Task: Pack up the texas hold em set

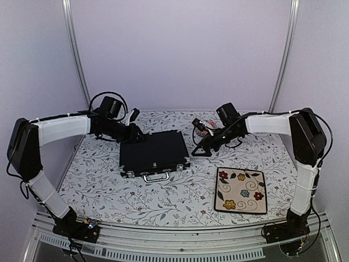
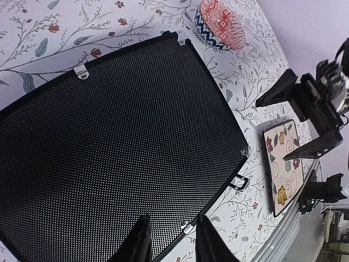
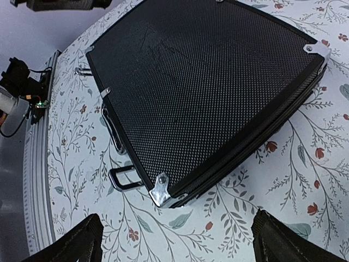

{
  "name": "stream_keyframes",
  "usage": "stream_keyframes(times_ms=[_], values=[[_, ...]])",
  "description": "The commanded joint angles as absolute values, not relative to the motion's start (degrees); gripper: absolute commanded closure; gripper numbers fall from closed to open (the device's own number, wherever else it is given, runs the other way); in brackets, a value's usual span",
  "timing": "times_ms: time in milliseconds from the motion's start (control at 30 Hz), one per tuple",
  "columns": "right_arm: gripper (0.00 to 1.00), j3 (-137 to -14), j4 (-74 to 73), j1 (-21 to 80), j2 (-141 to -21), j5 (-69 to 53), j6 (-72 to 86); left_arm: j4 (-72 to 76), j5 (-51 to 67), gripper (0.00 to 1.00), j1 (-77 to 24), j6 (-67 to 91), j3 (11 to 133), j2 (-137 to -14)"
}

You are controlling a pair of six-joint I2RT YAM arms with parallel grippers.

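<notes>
The black case [image 1: 154, 154] lies shut in the middle of the table, its silver handle [image 1: 156, 176] towards the front. My left gripper [image 1: 136, 136] is at the case's back left part. In the left wrist view it [image 2: 175, 243] is closing, the dotted lid [image 2: 109, 142] below it and a silver fitting [image 2: 187, 226] on the case's edge between its fingers. My right gripper [image 1: 199, 150] is just right of the case. In the right wrist view it [image 3: 180, 245] is wide open and empty over bare cloth, near the case's metal corner [image 3: 162, 191]. Chips, cards, dice and button are out of view.
A cream flowered plate [image 1: 241, 190] lies front right, also in the left wrist view [image 2: 283, 164]. A pink patterned bowl [image 2: 221, 23] stands behind the case's far right corner. A latch loop [image 3: 122, 177] sticks out beside the handle [image 3: 112, 128]. Frame posts stand at the back.
</notes>
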State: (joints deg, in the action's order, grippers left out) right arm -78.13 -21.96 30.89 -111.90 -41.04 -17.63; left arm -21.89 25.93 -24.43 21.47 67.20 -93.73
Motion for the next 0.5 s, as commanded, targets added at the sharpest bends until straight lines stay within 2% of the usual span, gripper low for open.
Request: stream_keyframes(times_ms=[0,167,467], values=[[0.04,-83.58,-23.24,31.95,-116.67,-47.15,-11.59,-19.87,24.88,0.73,-27.18,22.0,64.47,-95.55],[0.05,-86.35,-24.35,33.42,-120.39,-47.07,-10.02,-20.05,22.55,0.82,-28.67,23.33,61.83,-97.4],[0.04,-85.99,-25.48,36.39,-124.26,-47.27,-10.89,-24.47,14.08,0.82,-29.24,21.22,59.08,-100.23]])
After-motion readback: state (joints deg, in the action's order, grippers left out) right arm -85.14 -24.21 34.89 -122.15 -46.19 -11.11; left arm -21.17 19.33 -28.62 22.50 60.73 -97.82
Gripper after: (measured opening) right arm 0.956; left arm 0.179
